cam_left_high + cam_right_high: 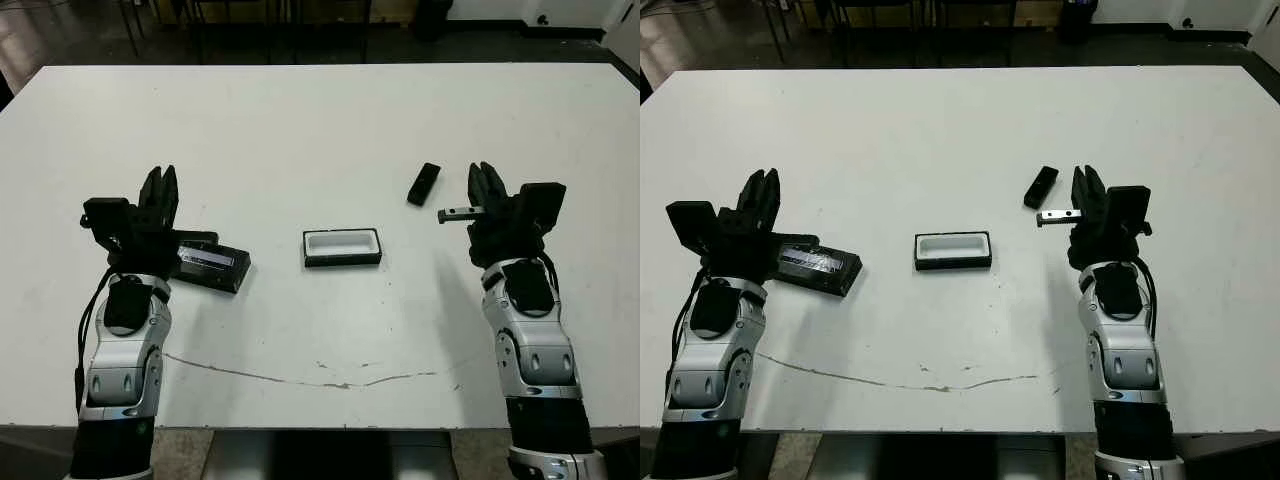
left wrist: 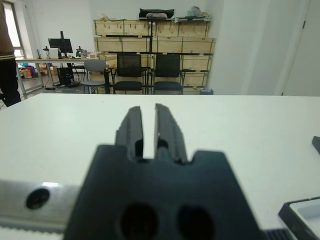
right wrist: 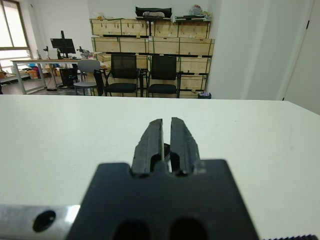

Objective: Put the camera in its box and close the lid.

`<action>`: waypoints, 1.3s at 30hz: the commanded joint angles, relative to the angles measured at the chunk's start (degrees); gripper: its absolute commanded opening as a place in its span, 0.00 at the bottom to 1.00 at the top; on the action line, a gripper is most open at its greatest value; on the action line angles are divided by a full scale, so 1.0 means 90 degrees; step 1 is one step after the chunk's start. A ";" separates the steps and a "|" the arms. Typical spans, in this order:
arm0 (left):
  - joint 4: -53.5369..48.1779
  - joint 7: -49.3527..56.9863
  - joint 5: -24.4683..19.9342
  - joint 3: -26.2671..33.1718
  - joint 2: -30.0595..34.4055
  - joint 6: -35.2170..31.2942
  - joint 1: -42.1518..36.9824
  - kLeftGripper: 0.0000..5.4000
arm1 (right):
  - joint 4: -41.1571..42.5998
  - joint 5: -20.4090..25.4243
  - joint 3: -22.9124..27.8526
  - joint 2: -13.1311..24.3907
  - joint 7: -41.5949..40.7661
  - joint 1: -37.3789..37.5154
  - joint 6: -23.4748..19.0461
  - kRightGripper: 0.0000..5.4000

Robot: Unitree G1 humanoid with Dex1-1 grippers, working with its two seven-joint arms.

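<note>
Camera [image 1: 424, 183]: slim black rectangular bar with a glossy face, lying flat and slightly askew on the white table [image 1: 320, 120], right of centre and just beside the right claw [image 1: 487, 183]. Judged light, rigid and somewhat slippery on its polished face; being thin and low to the surface, it likely calls for a pinch across its narrow width at mid-length, fingers coming down on the two long edges. Box [image 1: 342, 247]: shallow rectangular tray, black outer walls, white lining that looks matte and possibly foam-like, standing open and empty at the table's centre, well apart from the camera. Judged light and liable to slide if nudged. Lid [image 1: 212, 263]: flat black rectangular cover with a pale silvery stripe on top, resting left of the box, close by the left claw [image 1: 160, 187], whose body overlaps its near end in the head views; whether they touch cannot be told. Judged stiff, thin, best held by its long edges. Left claw: empty, black ridged fingers drawn nearly together with only a thin slit between them. Right claw: likewise empty, fingers all but closed. Table: smooth, white, with a faint crack-like line near the front edge.
</note>
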State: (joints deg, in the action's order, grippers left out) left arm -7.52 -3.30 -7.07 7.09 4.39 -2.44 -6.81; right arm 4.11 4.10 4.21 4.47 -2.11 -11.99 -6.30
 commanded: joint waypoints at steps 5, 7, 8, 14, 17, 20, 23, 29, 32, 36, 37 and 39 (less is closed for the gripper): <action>0.0046 -0.0015 0.0040 -0.0057 0.0004 -0.0005 0.0194 0.00 | -0.0003 0.0050 0.0026 -0.0009 -0.0024 0.0126 -0.0158 0.00; 0.0058 -0.0003 0.0046 -0.0081 -0.0007 -0.0013 0.0198 0.00 | -0.0014 0.0070 0.0043 -0.0002 -0.0025 0.0124 -0.0182 0.00; 0.0065 0.0001 0.0049 -0.0092 -0.0012 -0.0007 0.0204 0.00 | -0.0026 0.0068 0.0045 0.0002 -0.0022 0.0125 -0.0177 0.00; -0.0007 0.0040 0.0036 -0.0114 -0.0043 -0.0028 0.0284 0.00 | -0.0037 0.0053 0.0028 0.0013 -0.0032 0.0139 -0.0181 0.00; 0.0022 0.0022 0.0035 -0.0109 -0.0040 0.0030 0.0290 0.00 | -0.0099 0.0008 0.0017 0.0037 -0.0037 0.0097 -0.0113 0.00; 0.0054 -0.0003 0.0007 -0.0109 -0.0037 0.0046 0.0278 0.00 | -0.0132 -0.0113 -0.0005 0.0036 0.0069 0.0014 -0.0163 0.00; 0.0051 0.0019 0.0043 -0.0126 -0.0024 0.0003 0.0261 0.00 | -0.0162 -0.0361 -0.0061 0.0045 0.0280 -0.0178 -0.0355 0.00; 0.0086 0.0019 -0.0005 -0.0129 -0.0049 -0.0041 0.0218 0.00 | -0.0788 -0.0970 -0.0181 0.0144 0.0667 -0.1294 -0.1217 0.06; 0.0049 0.0032 0.0007 -0.0137 -0.0046 -0.0078 0.0225 0.00 | -0.1380 -0.1378 -0.0366 0.0219 0.0856 -0.1981 -0.1428 0.18; 0.0031 0.0020 -0.0006 -0.0136 -0.0050 -0.0059 0.0236 0.00 | -0.2514 -0.1547 -0.0384 0.0211 0.1046 -0.2944 -0.1412 0.35; 0.0024 0.0014 -0.0015 -0.0134 -0.0049 -0.0061 0.0239 0.00 | -0.2790 -0.1516 -0.0346 0.0181 0.1083 -0.3187 -0.1446 0.39; 0.0030 -0.0004 -0.0023 -0.0130 -0.0040 -0.0038 0.0247 0.00 | -0.3381 -0.1447 -0.0279 0.0164 0.1128 -0.3646 -0.1522 0.46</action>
State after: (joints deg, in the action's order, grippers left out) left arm -7.67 -3.35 -7.29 5.72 3.94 -2.19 -5.06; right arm -22.49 -9.29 1.04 6.08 7.54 -42.59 -18.45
